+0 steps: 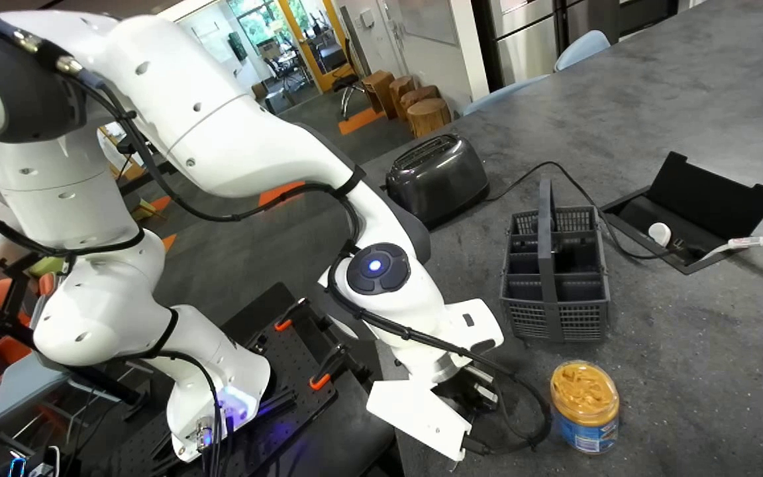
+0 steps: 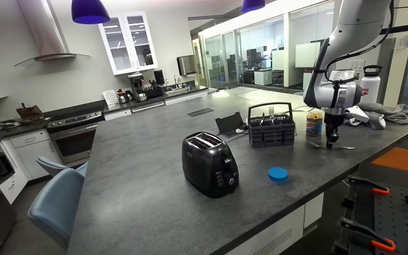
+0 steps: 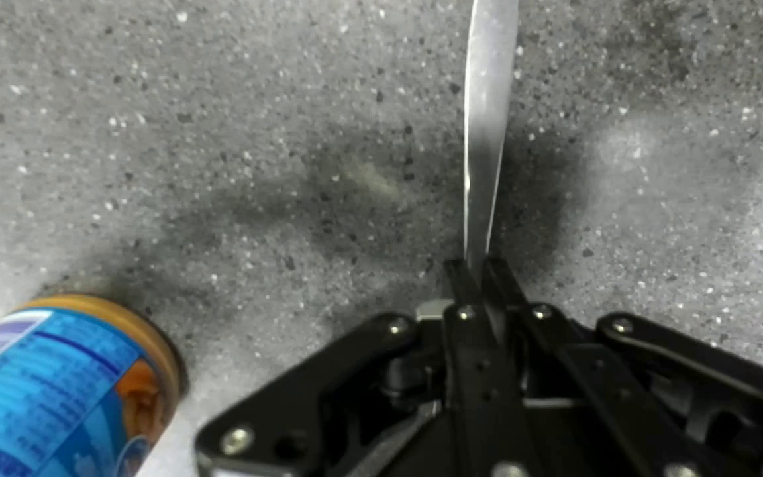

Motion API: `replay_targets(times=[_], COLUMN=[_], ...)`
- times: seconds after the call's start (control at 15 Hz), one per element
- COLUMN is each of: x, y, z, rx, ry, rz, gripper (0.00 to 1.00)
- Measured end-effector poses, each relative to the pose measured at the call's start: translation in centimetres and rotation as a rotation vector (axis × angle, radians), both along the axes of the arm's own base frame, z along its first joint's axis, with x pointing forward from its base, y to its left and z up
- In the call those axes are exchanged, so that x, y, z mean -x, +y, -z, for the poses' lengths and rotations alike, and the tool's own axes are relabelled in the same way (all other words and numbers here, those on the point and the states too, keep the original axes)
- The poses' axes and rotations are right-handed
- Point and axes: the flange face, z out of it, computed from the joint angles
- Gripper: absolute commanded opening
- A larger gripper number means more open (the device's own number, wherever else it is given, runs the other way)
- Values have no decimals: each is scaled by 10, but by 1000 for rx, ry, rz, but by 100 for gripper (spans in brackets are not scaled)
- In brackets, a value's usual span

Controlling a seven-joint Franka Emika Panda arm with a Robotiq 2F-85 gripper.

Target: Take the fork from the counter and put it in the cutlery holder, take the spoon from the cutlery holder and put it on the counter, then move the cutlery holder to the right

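Note:
The fork, a slim long silver utensil, lies low at the dark grey counter; its handle also shows in an exterior view. Its head is hidden in the wrist view and too small to make out elsewhere. My gripper points down, shut on the handle, its fingertips at the counter. The black cutlery holder stands upright beyond the jar; it shows in both exterior views. Upright tines and other silver utensils stick out of it. I cannot tell which is the spoon.
An open peanut butter jar stands between my gripper and the holder, close in the wrist view. A black toaster, a blue lid, an open black case with cables, and grey cloth are on the counter.

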Motion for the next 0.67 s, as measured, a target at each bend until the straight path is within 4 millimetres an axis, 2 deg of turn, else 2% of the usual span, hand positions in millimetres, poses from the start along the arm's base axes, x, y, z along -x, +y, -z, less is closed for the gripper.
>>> replay_targets(times=[0.4,0.67], x=[4,-6], y=[40,54], z=[-39,-64], rx=[37,47], ry=[-54,-43], rz=[-44,-69], gripper=[2,2])
